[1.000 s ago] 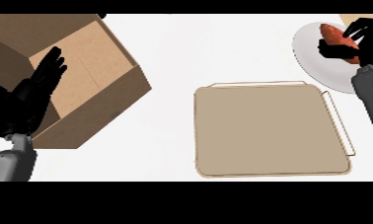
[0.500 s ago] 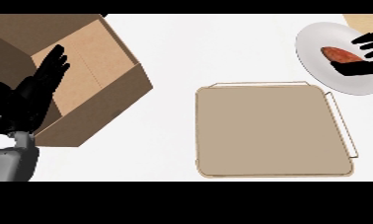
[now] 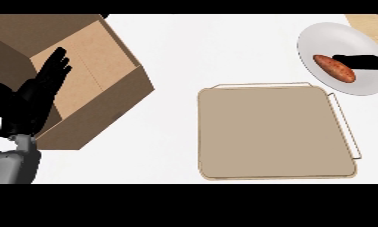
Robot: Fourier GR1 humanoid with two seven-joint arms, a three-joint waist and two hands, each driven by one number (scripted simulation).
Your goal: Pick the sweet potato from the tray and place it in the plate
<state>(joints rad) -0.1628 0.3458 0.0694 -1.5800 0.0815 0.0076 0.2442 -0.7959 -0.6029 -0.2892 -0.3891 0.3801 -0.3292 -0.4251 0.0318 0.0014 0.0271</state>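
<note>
Sweet potato point(image 3: 334, 67) lies already on the plate point(image 3: 325, 41) — you see the right robot hand point(image 3: 360, 61) beside it, fingers released; left robot hand point(image 3: 40, 91) rests open.

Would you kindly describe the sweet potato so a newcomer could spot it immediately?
Look past the tan tray to the white plate at the counter's far right. The sweet potato lies on it, an orange-red oblong beside the right hand's black fingers, the only colourful thing there.
</note>
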